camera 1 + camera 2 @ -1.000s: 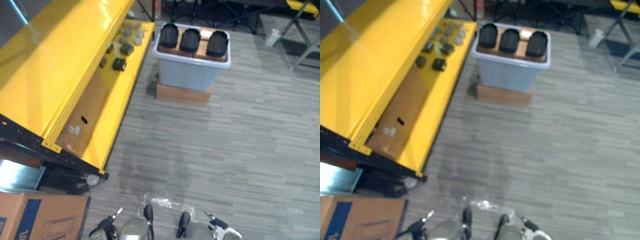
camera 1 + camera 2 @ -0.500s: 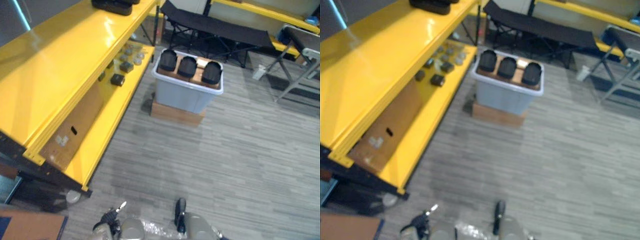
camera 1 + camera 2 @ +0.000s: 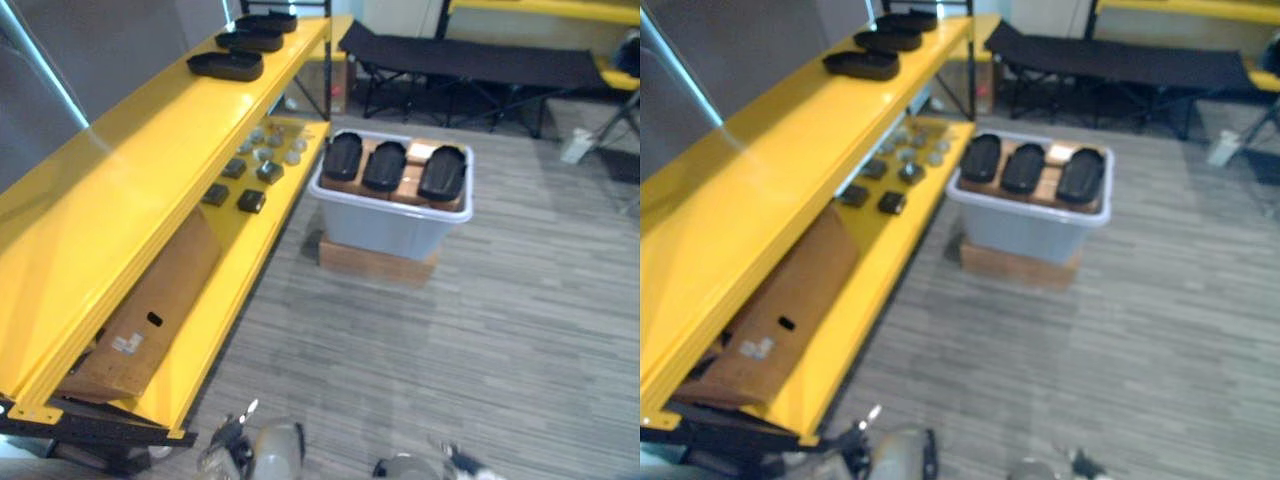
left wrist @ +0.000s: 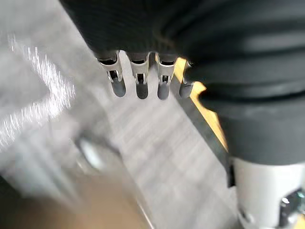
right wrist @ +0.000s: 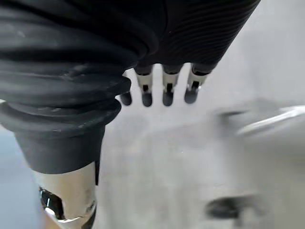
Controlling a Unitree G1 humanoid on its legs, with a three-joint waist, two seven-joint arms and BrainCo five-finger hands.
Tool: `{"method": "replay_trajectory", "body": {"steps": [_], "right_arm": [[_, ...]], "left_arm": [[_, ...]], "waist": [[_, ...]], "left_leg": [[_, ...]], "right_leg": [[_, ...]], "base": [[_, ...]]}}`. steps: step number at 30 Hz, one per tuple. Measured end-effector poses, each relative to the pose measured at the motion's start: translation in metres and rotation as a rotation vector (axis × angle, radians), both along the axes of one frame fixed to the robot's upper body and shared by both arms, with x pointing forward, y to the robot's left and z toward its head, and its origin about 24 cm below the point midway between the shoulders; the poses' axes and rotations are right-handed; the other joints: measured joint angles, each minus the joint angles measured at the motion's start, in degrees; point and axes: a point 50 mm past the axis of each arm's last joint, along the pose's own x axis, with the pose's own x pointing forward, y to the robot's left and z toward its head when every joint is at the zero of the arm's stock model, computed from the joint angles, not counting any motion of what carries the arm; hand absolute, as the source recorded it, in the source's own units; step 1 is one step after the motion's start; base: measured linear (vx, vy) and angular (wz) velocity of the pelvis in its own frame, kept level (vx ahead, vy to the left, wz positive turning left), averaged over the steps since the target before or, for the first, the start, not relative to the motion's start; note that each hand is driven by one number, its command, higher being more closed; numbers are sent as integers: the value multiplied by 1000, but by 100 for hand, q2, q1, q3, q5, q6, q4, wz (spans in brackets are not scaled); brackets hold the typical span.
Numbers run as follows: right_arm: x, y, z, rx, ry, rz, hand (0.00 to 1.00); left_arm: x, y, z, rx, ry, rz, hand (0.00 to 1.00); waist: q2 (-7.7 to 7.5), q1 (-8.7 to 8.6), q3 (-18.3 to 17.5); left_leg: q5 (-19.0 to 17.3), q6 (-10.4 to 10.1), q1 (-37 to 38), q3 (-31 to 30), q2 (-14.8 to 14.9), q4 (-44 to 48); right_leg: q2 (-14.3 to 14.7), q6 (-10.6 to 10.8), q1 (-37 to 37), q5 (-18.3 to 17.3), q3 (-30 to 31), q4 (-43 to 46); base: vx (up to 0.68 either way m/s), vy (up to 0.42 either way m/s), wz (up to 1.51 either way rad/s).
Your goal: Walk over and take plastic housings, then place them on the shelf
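Left hand, right hand: both slack, both empty

Left hand: in its wrist view the fingers hang straight, side by side, nothing between them or the thumb. Past them is blurred floor and a strip of yellow shelf edge on a dark frame.
Right hand: same story. Fingers are straight and relaxed and carry nothing, with blurred grey floor beyond.

Task parts:
- Three black plastic housings lie in a row on brown cardboard at the top of a grey-blue bin.
- The bin sits on a flat cardboard box, which stands on the grey plank floor ahead of the robot. It is just off the outer edge of the shelf's lower deck.
- Three shelved housings sit on the top deck at its far end, in a line running away from the robot, each apart from the next.

Shelf: yellow, along the robot's left, with two decks visible. The near stretch of the top deck is bare and glossy.
Lower deck:
- A few small dark blocks sit about level with the bin.
- A cluster of pale round pieces lies just beyond them.
- A large brown carton lies flat under the top deck, nearer the robot.

Background: a black folding cot stands behind the bin.
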Motion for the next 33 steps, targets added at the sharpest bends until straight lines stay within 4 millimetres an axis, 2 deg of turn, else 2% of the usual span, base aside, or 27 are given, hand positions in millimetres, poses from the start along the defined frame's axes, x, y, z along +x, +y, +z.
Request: {"method": "replay_trajectory", "body": {"steps": [2, 4, 5, 6, 7, 8, 9, 10, 12, 13, 14, 15, 16, 17, 18, 20, 21, 22, 23, 26, 28, 30, 32, 33], "right_arm": [[26, 2, 13, -27, -73, 30, 0], [33, 4, 17, -32, -101, 43, 0], [33, 6, 17, -29, -101, 47, 0], [31, 12, 14, -10, -90, 51, 0], [27, 17, 9, 5, -63, 61, 0], [22, 19, 6, 18, -41, 56, 0], [3, 21, -6, 48, 35, 32, 0], [-18, 23, -15, 75, 102, 17, 0], [-36, 25, -21, 86, 150, 3, 0], [-48, 25, -25, 92, 185, -11, 0], [-51, 24, -25, 100, 186, -32, 0], [-55, 20, -26, 96, 191, -63, 0], [-59, 20, -27, 91, 199, -74, 0], [-64, 21, -28, 89, 211, -72, 0], [-70, 16, -29, 78, 227, -85, 0], [-76, 8, -28, 44, 249, -68, 0], [-75, 5, -28, 37, 244, -70, 0], [-74, 6, -27, 37, 243, -69, 0], [-72, 6, -27, 35, 235, -69, 0], [-74, 12, -28, 45, 241, -78, 0], [-75, 11, -29, 46, 245, -102, 0], [-75, 9, -28, 48, 242, -116, 0], [-74, 8, -28, 51, 232, -127, 0], [-75, 6, -28, 53, 230, -148, 0]], "left_arm": [[-10, 10, 0, 26, 25, -35, 0], [-8, 18, 2, 40, 6, -49, 0], [-4, 18, 3, 50, -11, -67, 0], [-1, 19, 4, 63, -27, -83, 0], [6, 18, 6, 72, -60, -93, 0], [10, 20, 8, 83, -79, -97, 0], [26, 19, 12, 101, -130, -122, 0], [38, 20, 16, 118, -170, -140, 0], [54, 20, 23, 136, -222, -146, 0], [72, 20, 31, 139, -287, -130, 0], [77, 19, 34, 137, -308, -120, 0], [84, 20, 36, 129, -331, -93, 0], [86, 19, 37, 122, -335, -70, 0], [87, 19, 38, 114, -339, -55, 0], [85, 13, 34, 88, -316, -33, 0], [83, -5, 28, 33, -292, -33, 0], [84, -17, 26, 2, -276, -40, 0], [84, -22, 25, -11, -267, -46, 0], [81, -30, 21, -39, -239, -47, 0], [67, -30, 14, -41, -183, -63, 0], [64, -29, 13, -31, -182, -72, 0], [60, -21, 13, -14, -182, -55, 0], [56, -19, 12, -3, -185, -54, 0], [56, -20, 12, -4, -190, -67, 0]], "waist": [[-174, 28, 116], [-306, 124, 78], [-412, 186, -3], [-632, 175, -127], [-750, 161, -173], [-763, 131, -169], [-727, 38, -133], [-678, -5, -103], [-609, -43, -108], [-579, -165, -124], [-574, -198, -128], [-577, -286, -131], [-636, -306, -159], [-702, -318, -199], [-522, -346, -218], [-273, -353, -342], [-181, -381, -339], [-186, -415, -341], [-241, -462, -357], [-445, -471, -371], [-445, -469, -354], [-381, -452, -277], [-271, -494, -248], [-219, -540, -210]], "left_leg": [[-185, 98, -39, 104, 19, 381], [-561, 166, 20, 201, 158, 631], [-810, 306, 95, 218, 174, 596], [-934, 303, 109, 323, 163, 592], [-1035, 313, 229, 369, 170, 603], [-1094, 340, 335, 352, 183, 596], [-1171, 360, 743, 266, 184, 454], [-1180, 347, 1155, 145, 205, 219], [-1180, 335, 1449, 81, 307, -6], [-1179, 262, 1577, 30, 421, -119], [-1200, 206, 1596, 30, 461, -156], [-1297, 34, 1631, 11, 539, -148], [-1410, -153, 1714, 6, 553, -84], [-1478, -261, 1713, -17, 551, -6], [-1615, -398, 1747, -196, 737, 177], [-1587, -444, 1759, -271, 1009, 127], [-1516, -545, 1800, -283, 1091, -10], [-1440, -565, 1804, -280, 1092, -52], [-1197, -618, 1828, -272, 1062, -138], [-690, -702, 1789, -269, 940, 61], [-363, -716, 1469, -280, 1021, 795], [218, -733, 937, -286, 1249, 2016], [-163, -630, 664, -203, 1320, 2184], [-334, -619, 559, -1, 1264, 1857]], "right_leg": [[11, 139, 227, 127, 112, -294], [94, 98, 392, 183, 267, -366], [127, 180, 332, 102, 399, -205], [67, 420, 64, -31, 508, 295], [-6, 872, -221, -41, 505, 1019], [-31, 1037, -355, 42, 455, 1467], [-150, 1013, -595, -41, 230, 2313], [-153, 702, -627, -233, 36, 2381], [-91, 476, -767, -353, -211, 2109], [-78, 436, -1079, -321, -373, 1495], [-97, 398, -1217, -209, -379, 1215], [-157, 312, -1503, 227, -385, 589], [-238, 213, -1677, 1007, -396, 7], [-279, 226, -1718, 1662, -392, -132], [-152, 189, -1696, 1756, -476, 124], [116, 104, -1640, 1620, -543, 11], [196, 99, -1603, 1534, -604, -42], [195, 76, -1602, 1500, -625, -41], [167, 53, -1585, 1427, -645, -29], [97, 31, -1473, 1276, -593, -25], [144, -23, -1328, 1171, -585, -106], [229, -78, -1066, 1067, -538, -315], [251, -78, -815, 1068, -556, -512], [209, -51, -674, 1092, -576, -628]], "base": [[438, 72, 8], [340, 93, -8], [249, 55, -29], [383, 53, -36], [335, 0, -25], [438, -13, 2], [466, -44, 34], [469, -70, 44], [313, -90, 34], [295, -115, 31], [329, -176, 26], [294, -209, 4], [318, -239, 4], [328, -266, 11], [240, -203, 11], [284, -220, 0], [245, -184, 3], [229, -181, 12], [128, -118, 7], [104, -151, 1], [65, -139, 1], [50, -83, -17], [104, -50, -3], [134, 4, 7]]}}
